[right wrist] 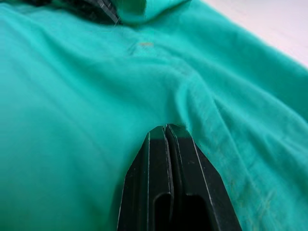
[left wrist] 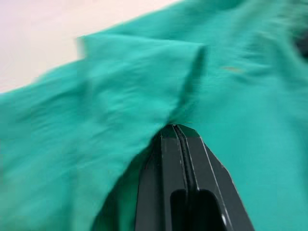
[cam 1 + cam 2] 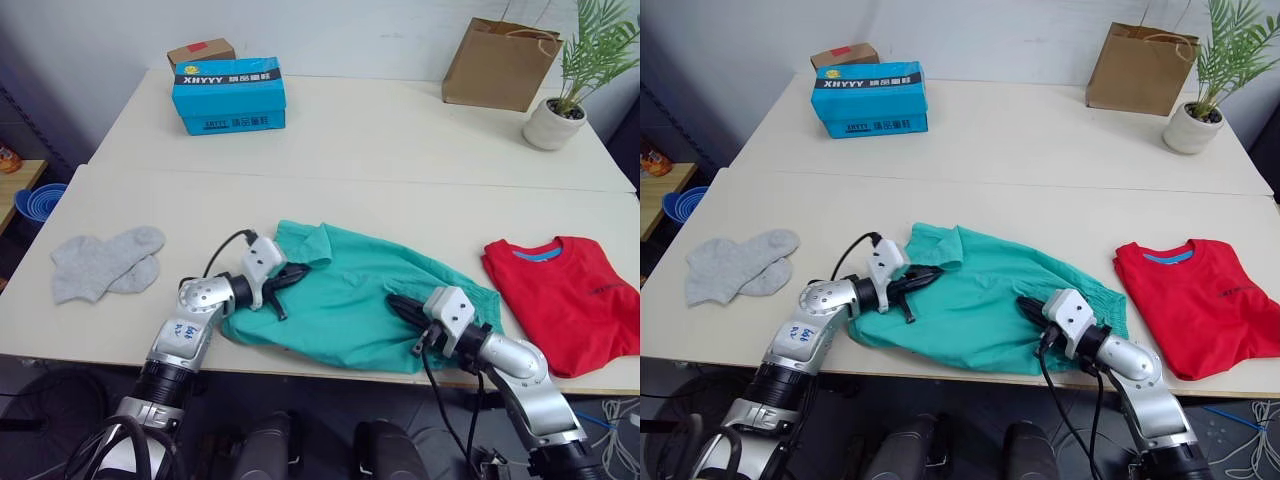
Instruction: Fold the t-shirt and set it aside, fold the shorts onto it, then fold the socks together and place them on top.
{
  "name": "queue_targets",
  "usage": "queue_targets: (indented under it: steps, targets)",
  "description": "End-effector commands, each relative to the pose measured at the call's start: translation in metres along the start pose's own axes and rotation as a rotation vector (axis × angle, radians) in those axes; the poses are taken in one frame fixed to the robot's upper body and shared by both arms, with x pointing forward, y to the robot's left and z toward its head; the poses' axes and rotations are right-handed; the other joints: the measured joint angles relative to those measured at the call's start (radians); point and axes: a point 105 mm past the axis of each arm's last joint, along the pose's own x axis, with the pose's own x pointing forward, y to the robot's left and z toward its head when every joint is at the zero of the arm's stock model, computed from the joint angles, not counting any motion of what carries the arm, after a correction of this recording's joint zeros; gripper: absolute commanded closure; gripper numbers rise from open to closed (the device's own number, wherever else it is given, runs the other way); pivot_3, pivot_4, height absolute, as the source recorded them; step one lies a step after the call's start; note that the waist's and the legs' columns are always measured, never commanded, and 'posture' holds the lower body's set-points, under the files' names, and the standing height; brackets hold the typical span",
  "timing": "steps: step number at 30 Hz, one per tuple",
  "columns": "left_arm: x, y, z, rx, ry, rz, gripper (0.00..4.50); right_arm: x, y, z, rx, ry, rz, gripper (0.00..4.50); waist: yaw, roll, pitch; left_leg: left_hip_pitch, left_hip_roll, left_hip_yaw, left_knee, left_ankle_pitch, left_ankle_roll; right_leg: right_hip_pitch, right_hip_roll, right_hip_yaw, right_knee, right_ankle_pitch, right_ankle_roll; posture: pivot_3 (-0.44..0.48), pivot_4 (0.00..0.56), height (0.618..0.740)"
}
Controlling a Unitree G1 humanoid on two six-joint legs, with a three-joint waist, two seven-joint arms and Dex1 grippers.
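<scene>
The teal-green shorts (image 3: 350,295) lie rumpled across the front middle of the near table. My left gripper (image 3: 297,272) is at their upper-left edge, fingers (image 2: 177,144) shut on a raised fold of the cloth. At the lower-right part of the shorts my right gripper (image 3: 395,302) is also shut, its fingertips (image 1: 167,132) pinching a ridge of the fabric. Folded, the red t-shirt (image 3: 570,300) rests at the table's right end with its blue neck label up. The grey socks (image 3: 105,262) lie overlapping near the left end.
On the far table (image 3: 400,130) stand a blue shoe box (image 3: 229,95), a small cardboard box (image 3: 200,51) behind it, a brown paper bag (image 3: 500,63) and a potted plant (image 3: 560,115). Blue bowls (image 3: 40,200) sit beyond the left edge.
</scene>
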Motion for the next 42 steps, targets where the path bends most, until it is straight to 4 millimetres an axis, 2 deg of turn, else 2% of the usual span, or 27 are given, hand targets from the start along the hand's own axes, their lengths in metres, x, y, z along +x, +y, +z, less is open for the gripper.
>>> queue_targets:
  steps: [1,5,8,11,13,15,18,22,25,27,29,31,35,38,42]
  targets:
    - [-0.012,0.017,-0.006,-0.039,-0.024,0.111,4.5,-0.006,-0.002,0.01,-0.005,-0.057,-0.003,4.44,0.0,0.0,0.0,0.0,0.0,0.0,0.0,0.0,0.0,0.0,0.0,0.0,0.0,0.0,0.0,0.0,0.15,0.74]
    - [-0.021,0.032,-0.006,-0.115,-0.076,0.228,4.5,-0.008,-0.008,0.013,-0.026,-0.069,0.0,4.44,0.0,0.0,0.0,0.0,0.0,0.0,0.0,0.0,0.0,0.0,0.0,0.0,0.001,0.0,0.0,0.0,0.15,0.74]
    - [-0.03,0.041,0.003,-0.158,-0.136,0.259,4.5,-0.011,-0.012,0.028,0.018,-0.142,-0.009,4.44,0.0,0.0,0.0,0.0,0.0,0.0,0.0,0.0,0.0,0.0,0.0,0.0,0.001,0.0,0.0,0.0,0.15,0.74]
    - [-0.039,0.028,0.028,-0.141,-0.246,0.109,4.5,-0.022,-0.019,0.054,0.119,-0.26,-0.066,4.44,-0.001,0.0,0.0,0.0,0.0,0.0,0.0,0.0,0.0,-0.001,0.0,0.0,0.002,0.0,0.0,0.0,0.15,0.74]
    - [-0.049,0.015,0.052,-0.111,-0.326,-0.039,4.5,-0.035,-0.03,0.069,0.182,-0.319,-0.146,4.44,-0.001,0.0,0.0,0.0,0.0,0.0,0.0,0.0,0.0,-0.001,0.0,0.0,0.002,0.0,0.0,0.0,0.15,0.74]
    - [-0.055,0.005,0.067,-0.091,-0.354,-0.161,4.5,-0.046,-0.033,0.067,0.178,-0.275,-0.181,4.44,0.001,0.0,0.0,0.0,0.0,-0.001,-0.001,0.0,-0.001,-0.001,0.0,0.0,0.001,0.0,0.0,0.0,0.15,0.74]
    - [-0.05,-0.012,0.075,-0.03,-0.304,-0.323,4.5,-0.059,-0.033,0.048,0.129,-0.14,-0.207,4.44,0.007,0.0,0.0,0.0,0.0,-0.001,-0.001,-0.003,-0.005,0.001,-0.001,0.0,-0.001,0.0,0.0,0.0,0.15,0.74]
    - [-0.016,-0.03,0.061,0.07,-0.201,-0.429,4.5,-0.07,-0.026,0.015,0.091,0.011,-0.228,4.44,0.017,0.0,0.0,0.001,-0.001,0.0,-0.001,-0.003,-0.005,0.002,0.0,0.0,-0.003,0.0,0.0,0.0,0.15,0.74]
    - [-0.003,-0.034,0.051,0.109,-0.157,-0.444,4.5,-0.076,-0.02,0.003,0.121,0.013,-0.242,4.44,0.019,0.0,0.0,0.001,-0.001,0.002,-0.001,-0.002,-0.004,0.001,0.001,0.0,-0.003,0.0,0.0,0.0,0.15,0.74]
    - [0.01,-0.029,0.037,0.063,-0.129,-0.384,4.5,-0.077,-0.01,-0.016,0.108,0.076,-0.198,4.44,0.017,0.0,0.0,0.001,0.0,0.004,-0.002,0.0,-0.001,-0.001,0.002,0.001,-0.002,0.0,0.0,0.0,0.15,0.74]
    - [0.016,-0.015,0.008,0.035,-0.045,-0.261,4.5,-0.071,-0.016,-0.026,0.079,0.108,-0.209,4.44,0.014,0.0,0.0,0.001,0.0,0.003,-0.001,0.0,0.0,-0.001,0.003,0.0,-0.001,0.0,0.0,0.0,0.15,0.74]
    - [0.014,-0.006,-0.008,0.016,-0.006,-0.183,4.5,-0.066,-0.03,-0.029,0.03,0.129,-0.23,4.44,-0.002,-0.001,-0.001,0.002,0.001,0.005,-0.001,0.0,0.0,-0.001,0.003,0.0,0.0,0.0,0.0,0.0,0.15,0.74]
    - [0.0,0.004,-0.022,-0.053,0.0,-0.057,4.5,-0.058,-0.062,-0.033,-0.025,0.138,-0.295,4.44,-0.005,-0.003,-0.003,0.005,0.001,0.003,0.0,-0.001,-0.001,0.002,0.0,0.001,0.001,0.0,0.0,0.0,0.15,0.74]
    - [-0.011,-0.001,-0.033,-0.088,-0.002,0.006,4.5,-0.043,-0.076,-0.031,-0.067,0.136,-0.266,4.44,-0.007,-0.002,-0.004,0.016,0.001,0.003,-0.003,-0.005,-0.005,0.011,-0.001,0.003,-0.002,0.0,0.0,0.0,0.15,0.74]
    - [-0.022,-0.008,-0.033,-0.093,-0.031,0.068,4.5,-0.021,-0.088,-0.024,-0.088,0.105,-0.222,4.44,-0.013,0.001,-0.005,0.016,0.001,0.003,-0.004,-0.005,-0.006,0.012,-0.002,0.004,-0.002,0.0,-0.001,0.0,0.15,0.74]
